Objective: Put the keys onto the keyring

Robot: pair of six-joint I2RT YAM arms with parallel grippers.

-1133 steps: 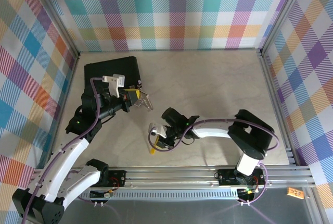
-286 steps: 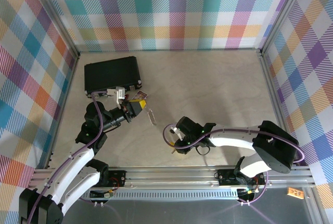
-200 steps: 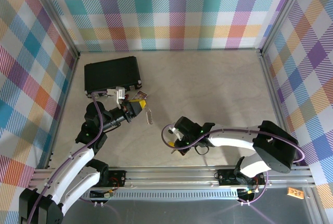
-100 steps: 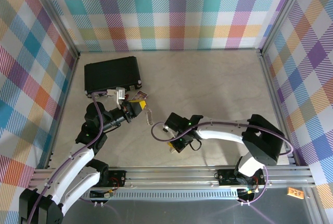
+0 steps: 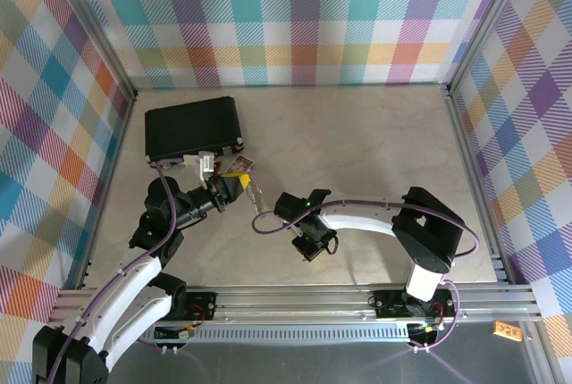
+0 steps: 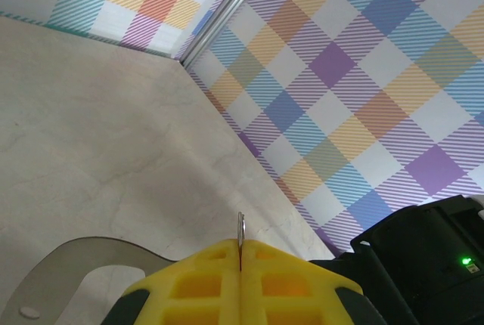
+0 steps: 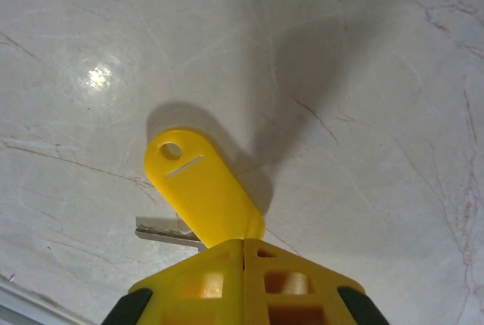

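Pinching the yellow-headed key (image 7: 200, 189) above the table (image 7: 363, 113) is the right gripper (image 7: 243, 246) (fingertips pressed together); the left gripper (image 6: 240, 253) clamps a thin metal edge, seemingly the keyring (image 5: 256, 190).

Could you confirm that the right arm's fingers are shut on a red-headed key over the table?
The key is yellow-headed, not red-headed, as the right wrist view shows; the right arm's fingers are indeed shut on it over the table.
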